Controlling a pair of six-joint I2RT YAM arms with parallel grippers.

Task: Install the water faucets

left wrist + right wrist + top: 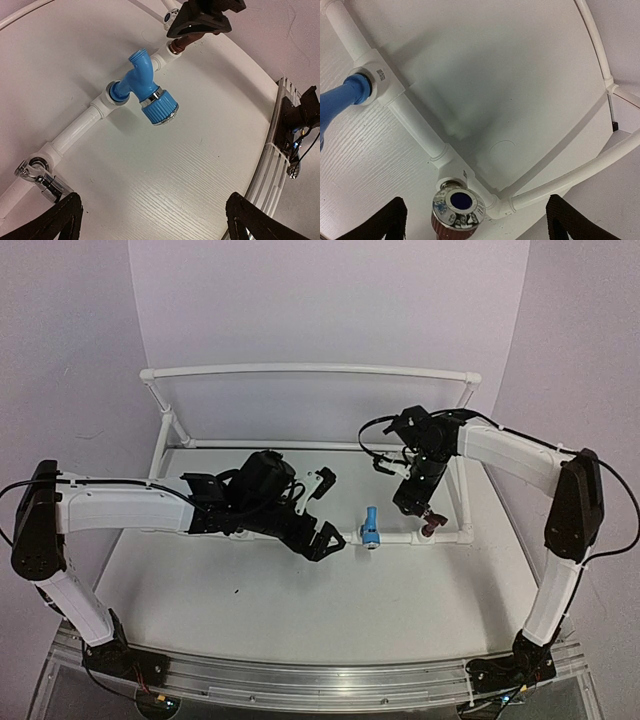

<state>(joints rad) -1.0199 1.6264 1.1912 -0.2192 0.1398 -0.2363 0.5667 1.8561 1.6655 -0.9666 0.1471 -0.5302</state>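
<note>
Steeply, the right gripper (424,510) is angled down, the red-brown tap (458,212) between its parted jaws; the left gripper (327,512) is tilted partway down, jaws parted, the blue tap (145,87) ahead.

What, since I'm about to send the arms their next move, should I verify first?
1. Right gripper clear of the red-brown faucet: ok, jaws wide on either side, not touching it.
2. Red-brown faucet seated in the white pipe frame: ok, it sits in the end socket.
3. Blue faucet seated: ok, plugged into its socket.
4. Grey faucet seated: cannot tell, it sits at a fitting near the picture's edge.
5. Left gripper empty: ok, open and holding nothing.
6. Arms apart from each other: ok in the top view.
</note>
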